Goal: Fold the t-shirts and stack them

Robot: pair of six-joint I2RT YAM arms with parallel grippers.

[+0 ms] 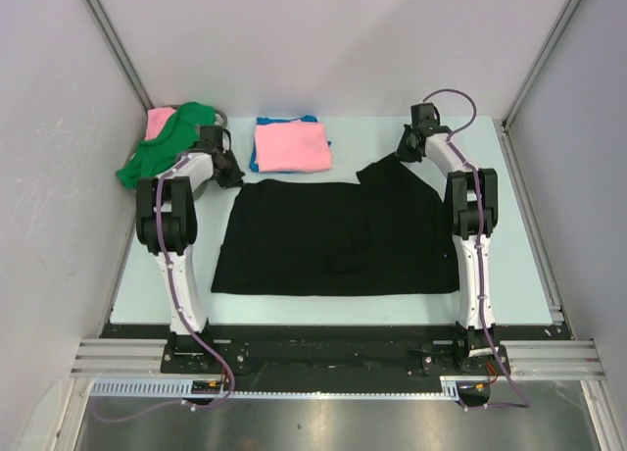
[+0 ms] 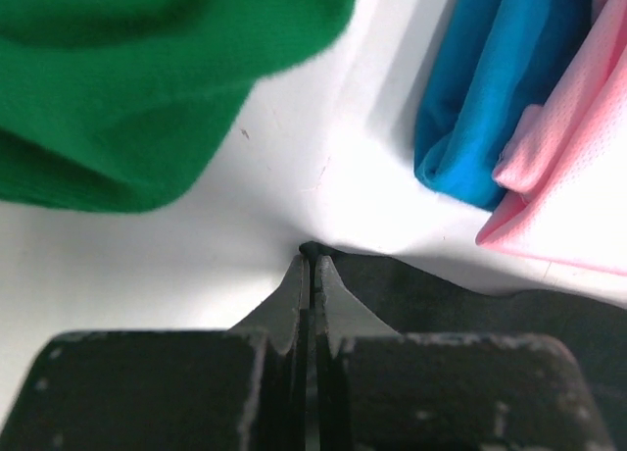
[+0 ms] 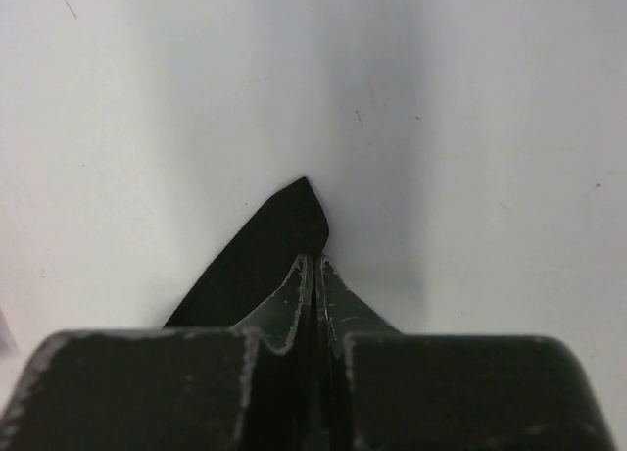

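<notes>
Table (image 1: pixel 509 275) is a pale blue-white top. Biggest thing on it = the black t-shirt (image 1: pixel 333 240), spread flat across the middle, w/ one sleeve sticking out toward the far right.

Green t-shirt (image 1: pixel 162 142) is bunched up in the far left corner, lying partly over a bit of pink cloth (image 1: pixel 157 121).

Further along the far edge, a folded pink t-shirt (image 1: pixel 291 145) sits on top of a folded blue t-shirt (image 1: pixel 256 163), just beyond the black one's far edge and apart from it afaict.

Left gripper (image 2: pixel 311 260): jaws pressed together, pinching the black t-shirt's far left corner, low at the table top.

Right gripper (image 3: pixel 313 265): same deal, jaws clamped on the tip of that far right sleeve, w/ a point of black cloth poking out past the fingertips.
</notes>
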